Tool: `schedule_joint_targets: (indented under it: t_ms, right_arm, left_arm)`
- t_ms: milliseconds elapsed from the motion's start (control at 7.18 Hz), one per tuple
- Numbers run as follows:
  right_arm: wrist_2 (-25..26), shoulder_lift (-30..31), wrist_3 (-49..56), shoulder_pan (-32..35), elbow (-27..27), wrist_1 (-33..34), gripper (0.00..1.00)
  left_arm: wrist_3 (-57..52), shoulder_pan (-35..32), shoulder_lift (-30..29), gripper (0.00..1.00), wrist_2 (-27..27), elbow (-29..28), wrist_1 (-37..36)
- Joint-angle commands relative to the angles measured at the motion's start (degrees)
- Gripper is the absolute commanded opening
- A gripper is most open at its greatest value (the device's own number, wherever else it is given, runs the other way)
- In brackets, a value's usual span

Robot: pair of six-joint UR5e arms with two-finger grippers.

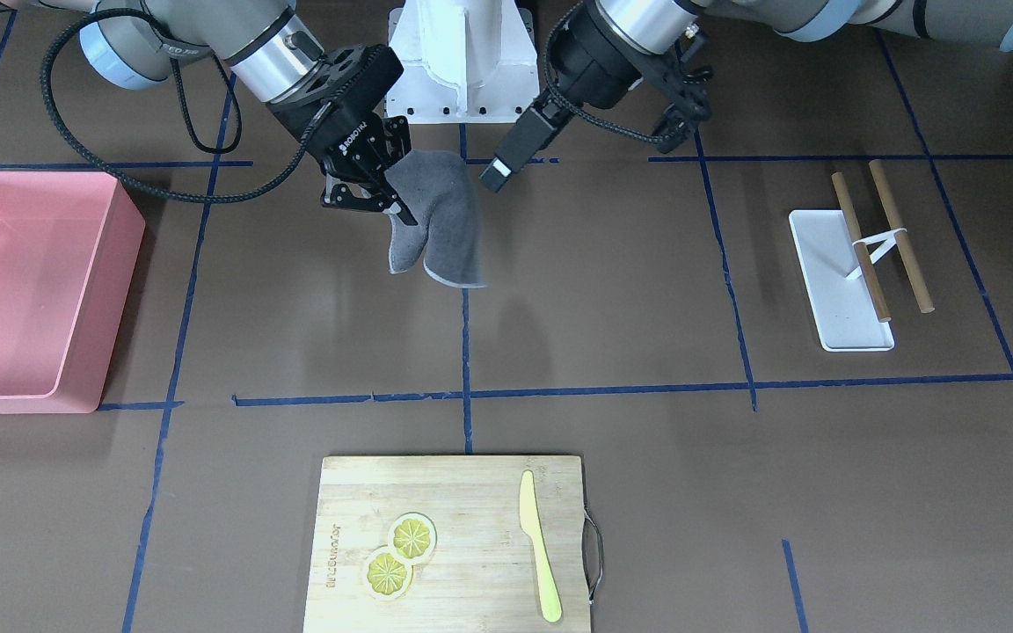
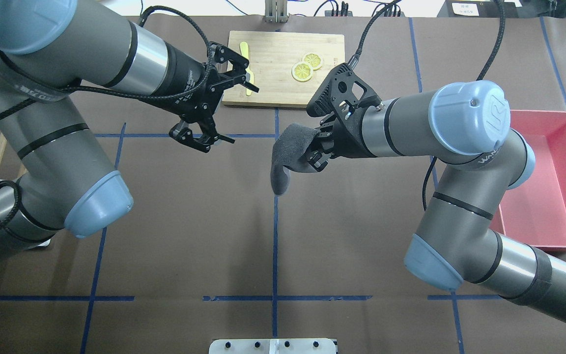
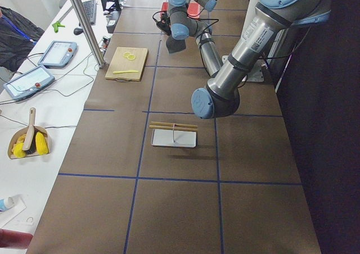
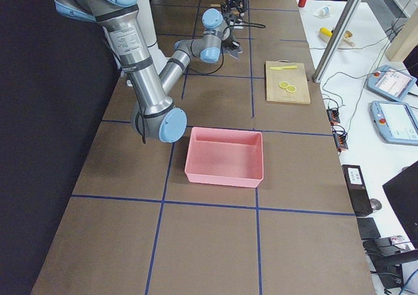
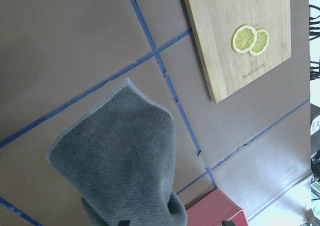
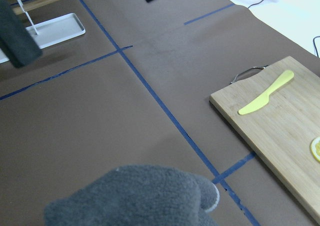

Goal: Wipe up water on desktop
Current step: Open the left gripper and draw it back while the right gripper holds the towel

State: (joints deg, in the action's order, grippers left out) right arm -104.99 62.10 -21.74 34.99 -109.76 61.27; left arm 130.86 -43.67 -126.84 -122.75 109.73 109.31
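The brown desktop with blue tape lines shows no water that I can make out. My right gripper is shut on a grey cloth and holds it above the desktop's middle, the cloth hanging down. In the overhead view the right gripper grips the cloth over the centre tape line. My left gripper is wide open and empty, a short way from the cloth, facing it. The cloth also shows in the left wrist view and at the bottom of the right wrist view.
A bamboo cutting board with two lemon slices and a yellow knife lies at the far edge from the robot. A pink bin stands on my right side. A white tray with two wooden sticks lies on my left side.
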Motion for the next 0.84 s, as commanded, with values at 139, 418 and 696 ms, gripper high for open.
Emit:
schedule_joint_targets:
  t_ms: [139,418,696]
  right_arm:
    - [-1.26,0.48,-13.58,2.00,0.07,6.55,0.00]
    - [-7.37,0.22,-18.21,9.53,0.25,14.10,0.00]
    - [-11.01,0.31,-20.89,13.94,-0.02,20.78,0.00]
  left_arm:
    - [-21.61,-0.89,9.56,1.00,-0.03,3.02,-0.50]
    - [-42.93,-3.08,13.10,1.00,0.06,3.38,-8.08]
    - [-65.26,-5.97,14.42,1.00,0.67,5.05,-21.01]
